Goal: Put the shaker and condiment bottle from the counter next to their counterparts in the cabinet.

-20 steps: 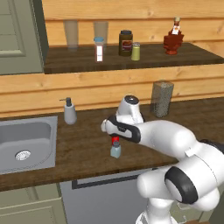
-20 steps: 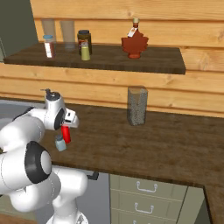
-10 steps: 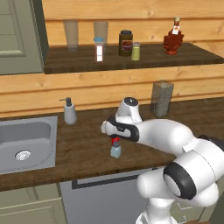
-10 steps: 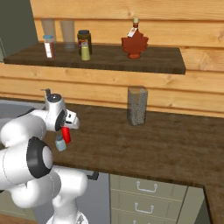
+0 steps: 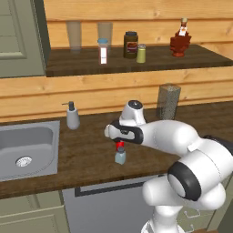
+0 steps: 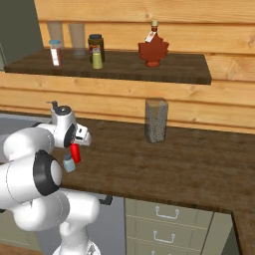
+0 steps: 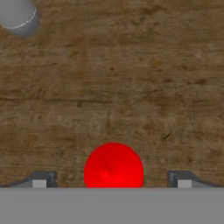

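Observation:
The red condiment bottle (image 7: 113,166) stands upright on the counter (image 5: 86,154), and I look straight down on its nozzle. My gripper (image 7: 111,180) is open right above it, one fingertip (image 7: 41,180) on each side and both well clear of it. From the base views the hand (image 5: 119,136) covers the top of the condiment bottle (image 5: 120,146). The pale shaker (image 5: 120,157) stands beside it, toward the counter's front edge. Up in the cabinet (image 5: 136,63) are the olive-yellow shaker (image 5: 141,53) and the brown sauce bottle (image 5: 180,43).
A steel sink (image 5: 22,148) and a grey soap dispenser (image 5: 72,117) lie to the left. A tall grey speckled block (image 5: 168,101) stands against the wall on the right. The shelf also holds a dark jar (image 5: 131,44), a small white bottle (image 5: 103,51) and two glasses (image 5: 75,36).
The hand has shifted only slightly over the red bottle, hiding no more of it. Bottle and shaker stand where they were.

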